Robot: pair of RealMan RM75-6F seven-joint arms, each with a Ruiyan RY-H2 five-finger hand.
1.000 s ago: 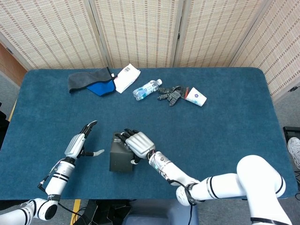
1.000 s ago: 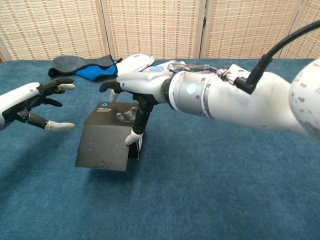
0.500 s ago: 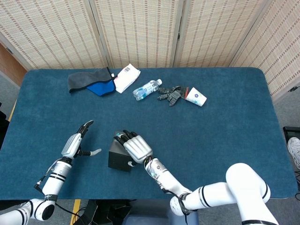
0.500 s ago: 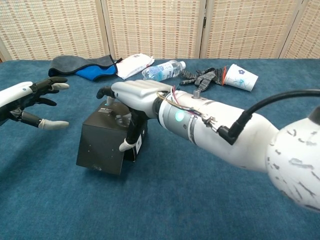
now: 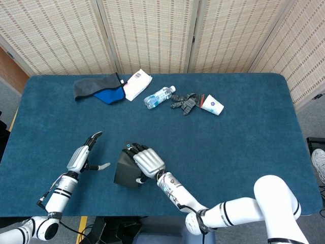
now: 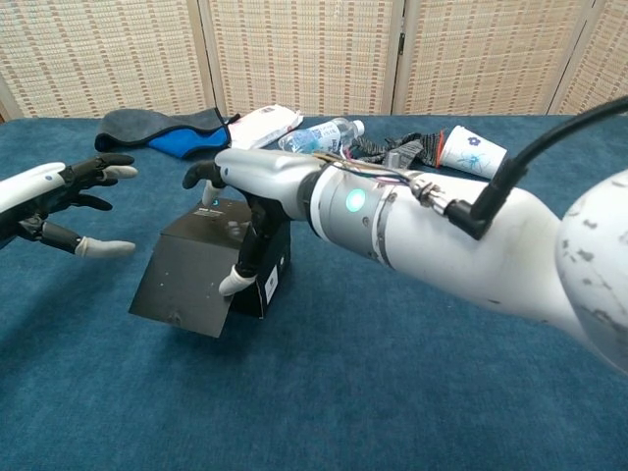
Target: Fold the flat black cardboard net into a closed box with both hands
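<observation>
Right hand [image 5: 147, 161] covers the box [image 5: 123, 170] top in head view; left hand [image 6: 54, 201] cropped at chest view's left edge.

a deep teal-blue carpeted table top [image 5: 244, 152] under a matte black cardboard box [image 6: 201, 270] with a small white label. the right robot hand [image 5: 147, 161] is silver-white with black fingers and white tips — the left robot hand [image 5: 84, 157] likewise. behind them: a grey-and-bright-blue cloth [image 5: 99, 89], a white packet [image 5: 137, 83], a clear plastic bottle [image 5: 159, 96], a grey-black knitted glove [image 5: 185, 101], a white paper cup [image 5: 212, 105] with a red rim — beige woven screens [image 5: 152, 35].
</observation>
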